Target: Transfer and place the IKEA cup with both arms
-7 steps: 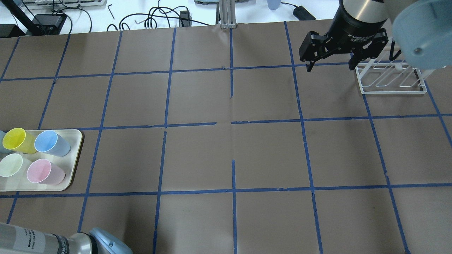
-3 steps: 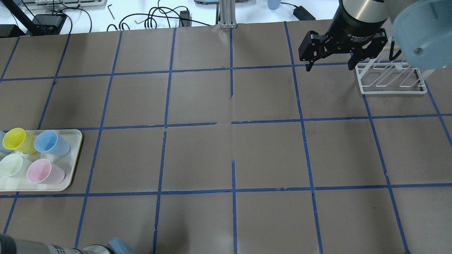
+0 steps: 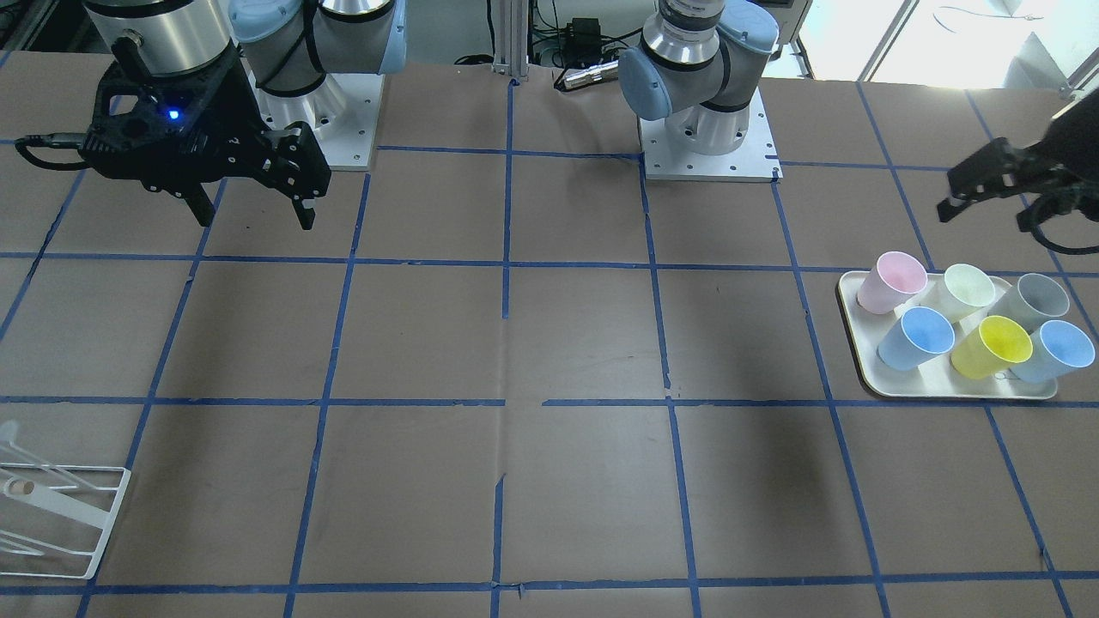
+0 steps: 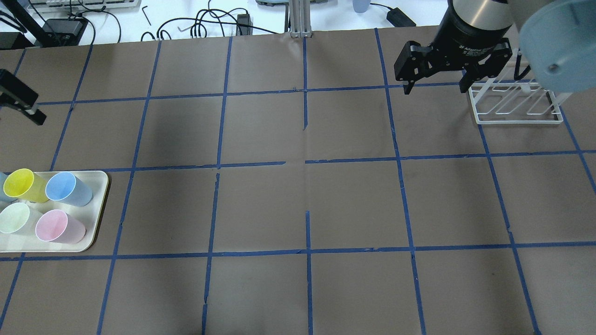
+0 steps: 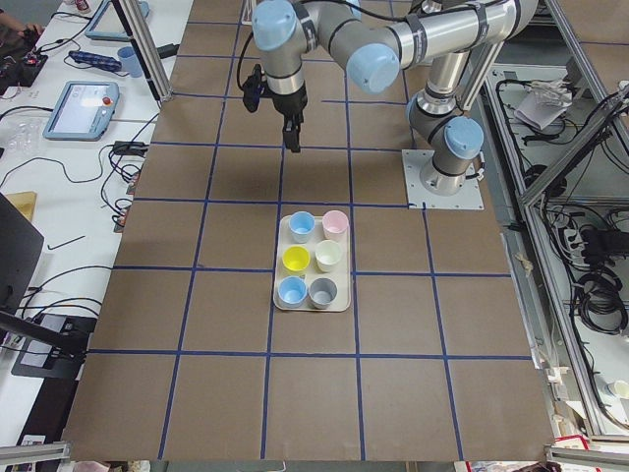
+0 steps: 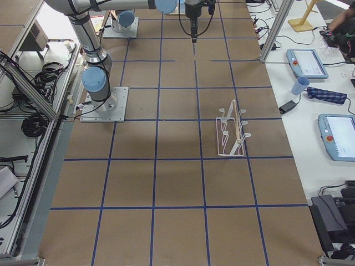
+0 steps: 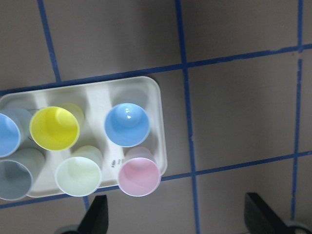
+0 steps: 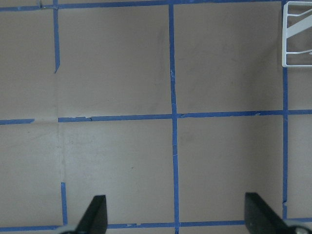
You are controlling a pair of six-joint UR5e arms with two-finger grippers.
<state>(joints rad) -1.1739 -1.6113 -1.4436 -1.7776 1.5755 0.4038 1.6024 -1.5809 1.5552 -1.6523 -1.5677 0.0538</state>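
L gripper (image 7: 178,217) hangs, jaws apart, near pale grey plastic tumbler (image 7: 14,178) on cream tray (image 7: 95,92). R gripper (image 4: 435,87) likewise spread by white wire rack (image 4: 517,122).

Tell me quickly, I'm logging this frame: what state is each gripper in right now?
Left gripper: open, holding nothing.
Right gripper: open, holding nothing.

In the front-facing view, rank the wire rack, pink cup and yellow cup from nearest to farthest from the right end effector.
1. Wire rack, bottom-left, below the right end effector.
2. Pink cup, across the table, at the tray's nearest corner.
3. Yellow cup, deeper into the tray.
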